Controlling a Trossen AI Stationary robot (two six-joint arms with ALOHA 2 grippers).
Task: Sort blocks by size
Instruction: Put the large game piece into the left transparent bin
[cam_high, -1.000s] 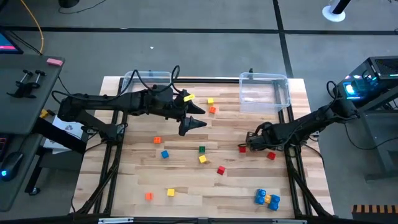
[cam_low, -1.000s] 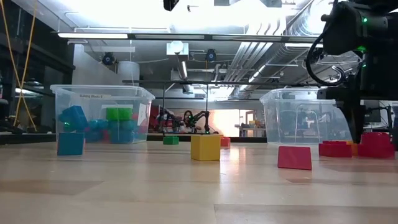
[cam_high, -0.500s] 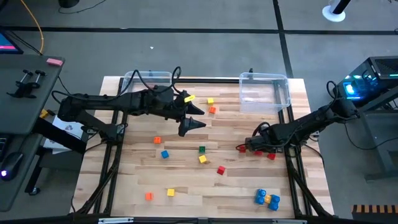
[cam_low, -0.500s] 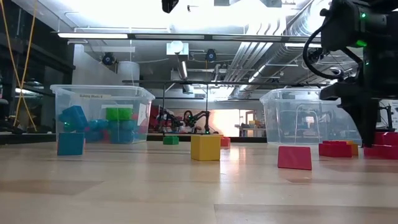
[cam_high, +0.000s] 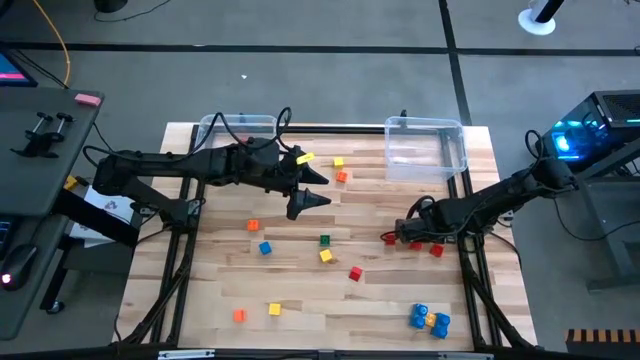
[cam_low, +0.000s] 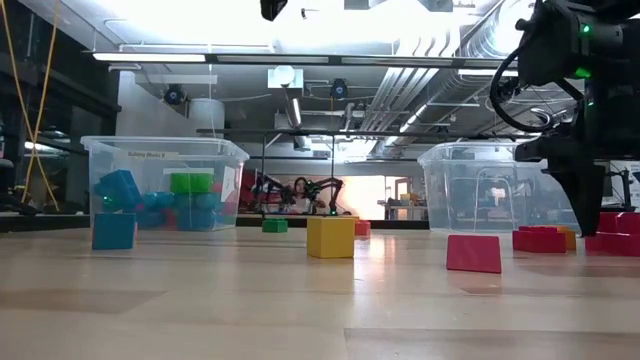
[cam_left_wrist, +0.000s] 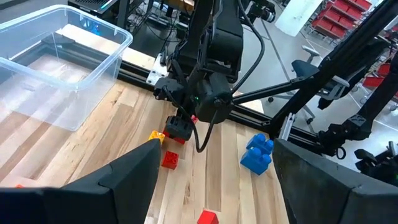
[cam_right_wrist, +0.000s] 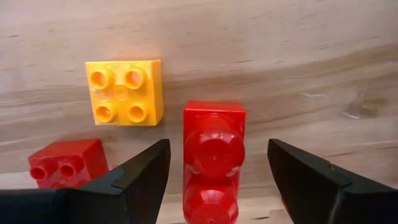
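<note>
My right gripper (cam_high: 392, 236) (cam_right_wrist: 217, 149) is open and low over the table's right middle. Its fingers stand on either side of a red oblong brick (cam_right_wrist: 213, 158) without touching it. A yellow square brick (cam_right_wrist: 124, 92) and a small red brick (cam_right_wrist: 65, 163) lie beside that brick on the table. My left gripper (cam_high: 322, 188) (cam_left_wrist: 217, 146) is open and empty, held above the table's middle. Other small bricks lie scattered: green (cam_high: 324, 240), yellow (cam_high: 326, 256), red (cam_high: 355, 273), blue (cam_high: 265, 247).
A clear bin (cam_high: 240, 128) at the far left holds blue and green blocks (cam_low: 165, 185). A second clear bin (cam_high: 425, 150) stands at the far right. A blue and yellow cluster (cam_high: 430, 320) lies near the front right edge. Orange (cam_high: 239, 315) and yellow (cam_high: 275, 310) cubes lie front left.
My right gripper has moved a little toward the table's near edge, over the red bricks. The bricks have stayed where they were.
</note>
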